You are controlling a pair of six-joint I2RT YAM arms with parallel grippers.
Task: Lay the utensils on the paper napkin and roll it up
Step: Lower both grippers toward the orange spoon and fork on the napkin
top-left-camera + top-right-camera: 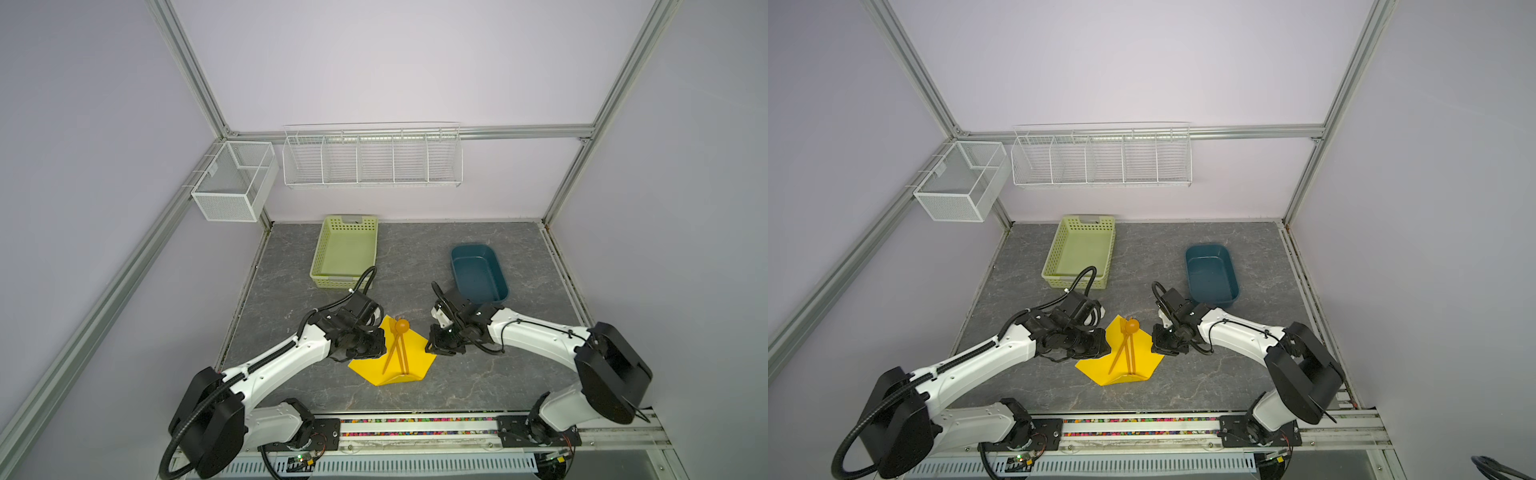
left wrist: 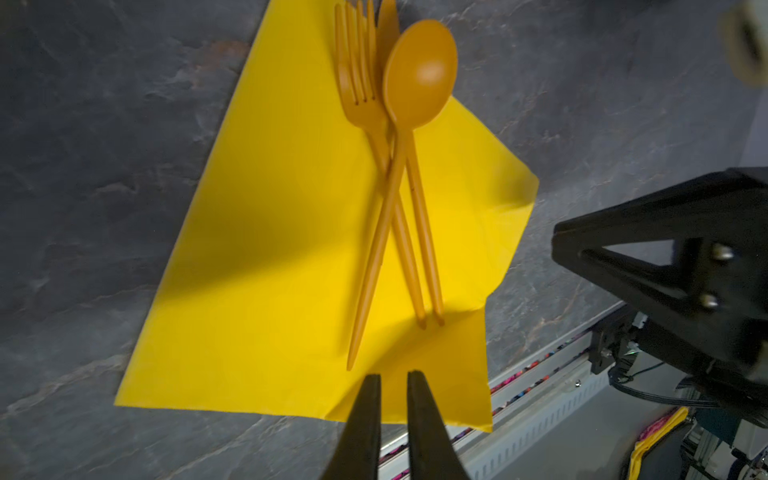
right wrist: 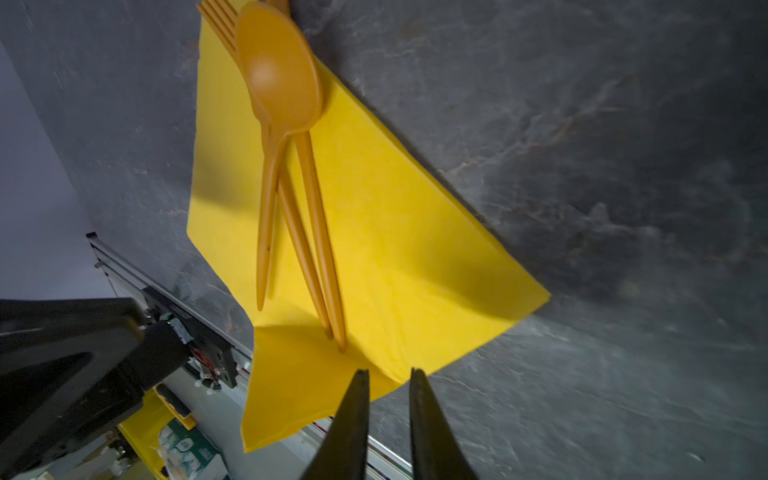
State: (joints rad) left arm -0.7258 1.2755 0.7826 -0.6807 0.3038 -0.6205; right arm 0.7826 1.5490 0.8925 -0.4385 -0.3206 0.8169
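The yellow paper napkin (image 1: 415,357) (image 1: 1142,357) lies on the grey table near the front, with its near corner folded up at the utensils' handle ends. On it rest the orange utensils: a spoon (image 1: 402,326) (image 2: 419,70) (image 3: 282,70), a fork (image 2: 357,83) and a third piece under them, their handles crossing. My left gripper (image 1: 376,351) (image 2: 393,376) hangs at the napkin's left edge. My right gripper (image 1: 432,351) (image 3: 386,372) hangs at its right corner. Both sets of jaws stand a narrow gap apart, and I see no paper pinched between them.
A green slotted basket (image 1: 332,283) stands behind the left arm and a dark blue tub (image 1: 478,274) behind the right arm. A white wire rack (image 1: 372,158) and a mesh box (image 1: 232,183) hang on the walls. The arm rail (image 1: 415,424) runs along the table's front edge.
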